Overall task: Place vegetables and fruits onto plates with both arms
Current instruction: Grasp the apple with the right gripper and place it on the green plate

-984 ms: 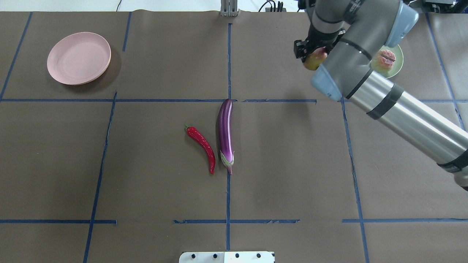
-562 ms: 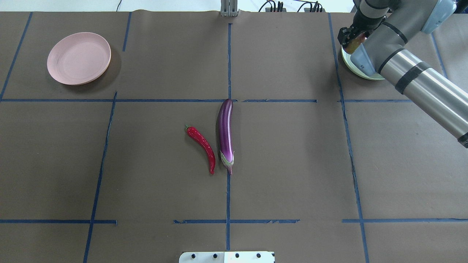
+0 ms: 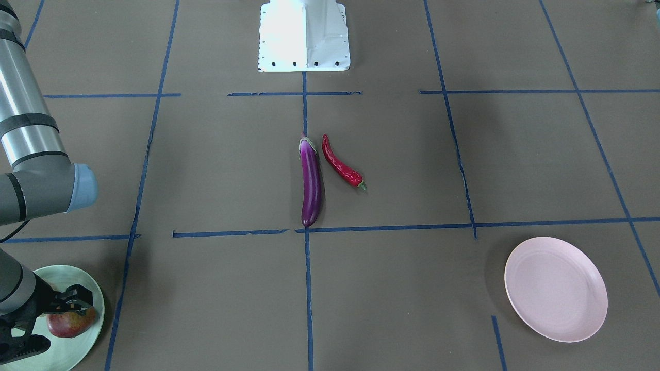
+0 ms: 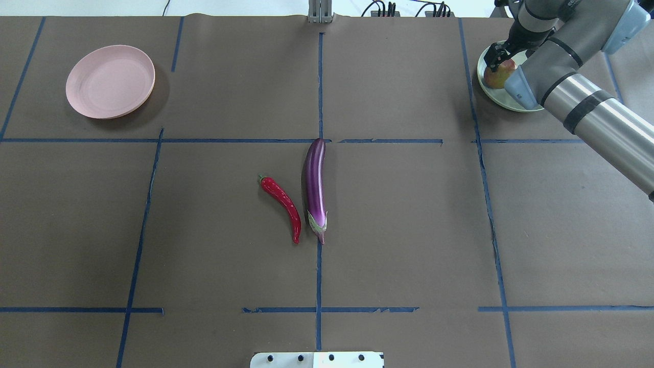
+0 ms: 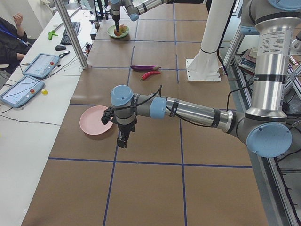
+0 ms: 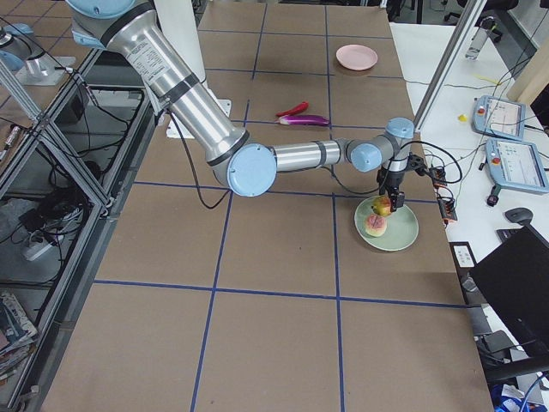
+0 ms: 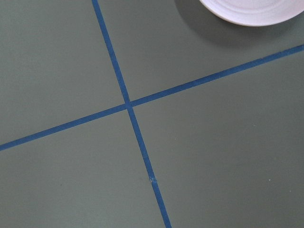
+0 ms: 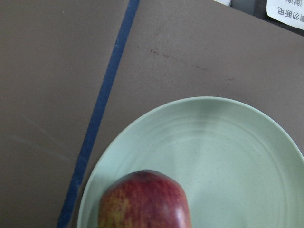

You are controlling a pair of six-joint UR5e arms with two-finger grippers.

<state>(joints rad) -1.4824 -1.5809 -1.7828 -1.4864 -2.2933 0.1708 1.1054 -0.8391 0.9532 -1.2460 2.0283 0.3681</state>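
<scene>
The right gripper (image 3: 71, 305) is releasing the dark red fruit (image 3: 67, 323) from its fingers, on the green plate (image 3: 75, 276). The exterior left and right views are showing the peach (image 6: 375, 225) beside it. The left gripper (image 5: 122, 139) is hanging near the pink plate (image 5: 94, 123); whether its fingers are open, I cannot tell.

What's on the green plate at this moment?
A red fruit, with the right gripper around it, is on or just above the green plate. The right-side view shows a pale peach-like fruit beside it. From overhead the arm covers that fruit.
</scene>
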